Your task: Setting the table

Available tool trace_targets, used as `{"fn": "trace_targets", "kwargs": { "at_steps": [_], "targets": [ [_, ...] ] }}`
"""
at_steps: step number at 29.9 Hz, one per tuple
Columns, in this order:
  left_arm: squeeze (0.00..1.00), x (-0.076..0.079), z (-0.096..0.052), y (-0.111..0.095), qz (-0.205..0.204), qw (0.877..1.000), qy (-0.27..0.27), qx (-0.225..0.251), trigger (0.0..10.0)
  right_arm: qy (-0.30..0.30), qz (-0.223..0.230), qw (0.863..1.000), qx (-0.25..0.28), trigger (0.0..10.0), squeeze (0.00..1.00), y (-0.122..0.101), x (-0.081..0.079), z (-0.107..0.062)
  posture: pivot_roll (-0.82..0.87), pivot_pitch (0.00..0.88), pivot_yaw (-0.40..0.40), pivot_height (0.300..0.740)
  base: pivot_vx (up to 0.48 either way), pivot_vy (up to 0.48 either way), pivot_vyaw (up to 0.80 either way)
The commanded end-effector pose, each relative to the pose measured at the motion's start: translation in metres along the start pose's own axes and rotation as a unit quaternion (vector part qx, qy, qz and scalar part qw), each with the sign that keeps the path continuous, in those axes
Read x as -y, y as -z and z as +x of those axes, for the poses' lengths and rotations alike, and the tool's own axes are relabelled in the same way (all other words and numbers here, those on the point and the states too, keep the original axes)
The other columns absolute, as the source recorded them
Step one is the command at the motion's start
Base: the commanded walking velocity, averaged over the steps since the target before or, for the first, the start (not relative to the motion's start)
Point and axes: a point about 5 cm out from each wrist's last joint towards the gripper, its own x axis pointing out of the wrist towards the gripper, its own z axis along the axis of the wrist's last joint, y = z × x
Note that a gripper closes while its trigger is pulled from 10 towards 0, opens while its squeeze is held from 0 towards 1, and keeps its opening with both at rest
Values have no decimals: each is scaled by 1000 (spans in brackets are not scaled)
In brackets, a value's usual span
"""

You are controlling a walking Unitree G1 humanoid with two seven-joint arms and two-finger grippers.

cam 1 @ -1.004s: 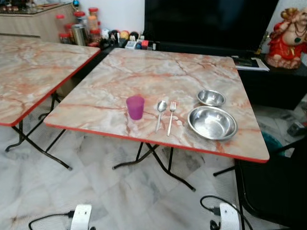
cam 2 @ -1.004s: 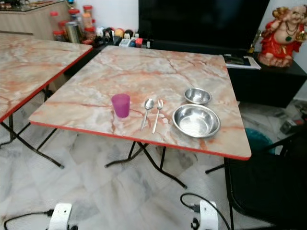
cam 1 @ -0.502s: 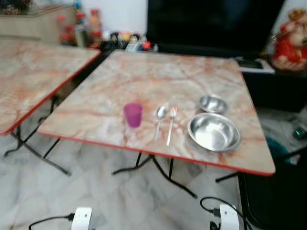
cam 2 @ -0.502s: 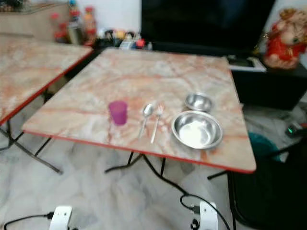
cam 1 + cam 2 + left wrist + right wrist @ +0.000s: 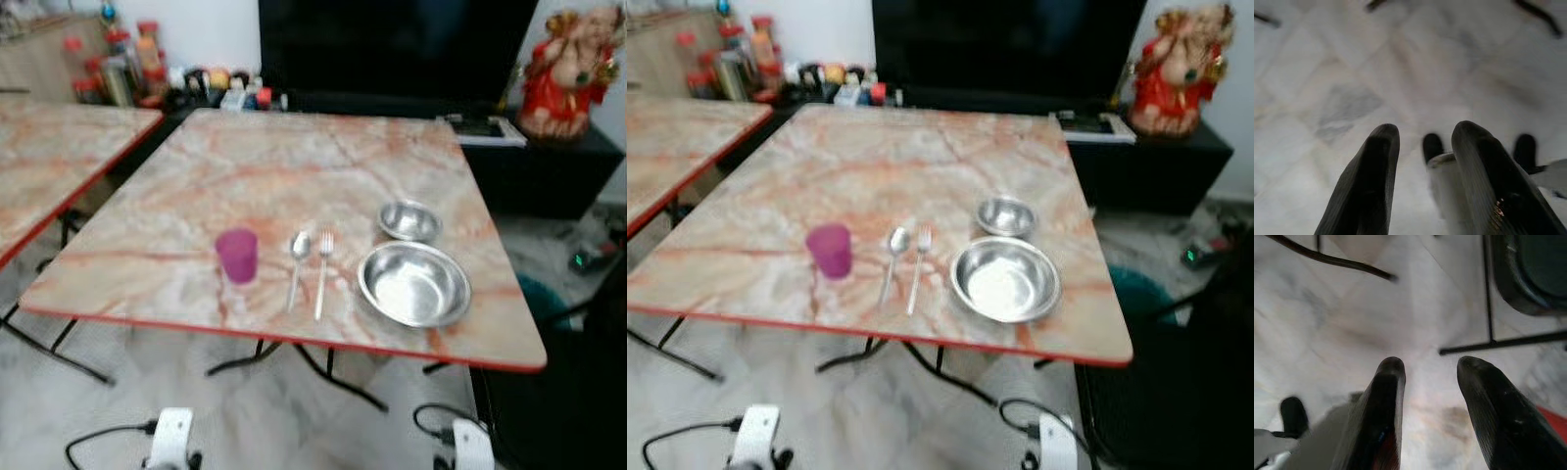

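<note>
Marble table (image 5: pixel 294 166): purple cup (image 5: pixel 237 256), spoon (image 5: pixel 297 264), fork (image 5: pixel 322 269), two bowls; both grippers spread over floor (wrist views).

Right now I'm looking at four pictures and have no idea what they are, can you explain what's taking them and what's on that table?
A walking humanoid robot takes them. Two come from its head cameras, looking down at a marble-patterned table. On it lie a purple cup, a spoon, a fork, a large steel bowl and a small steel bowl. The other two come from its wrists, looking past each gripper's black fingers at the floor: the left gripper and the right gripper hang open, holding nothing.
</note>
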Motion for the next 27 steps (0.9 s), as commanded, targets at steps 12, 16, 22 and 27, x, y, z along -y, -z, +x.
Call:
{"fn": "trace_targets", "kwargs": {
  "at_steps": [12, 16, 22, 27],
  "targets": [
    [0, -8, -1, 3, 8, 1000, -10, -7, 10000, -3, -3, 1000, 9, 10000, 0, -7, -5, 1, 29, 0, -30, 740, 0, -100, 0],
    [0, -8, -1, 4, 6, 1000, -9, -7, 10000, -3, -2, 1000, 9, 10000, 0, -7, -4, 1, 29, 0, -30, 740, 0, -300, 0],
    [0, -8, -1, 4, 7, 1000, -9, -6, 10000, -3, -3, 1000, 9, 10000, 0, -7, -5, 1, 29, 0, -30, 740, 0, -292, 0],
    [0, -7, -1, 3, 8, 1000, -6, -6, 10000, -4, -8, 1000, 8, 10000, 0, -7, -4, 1, 29, 0, -34, 740, 0, -298, 0]
  ]
}}
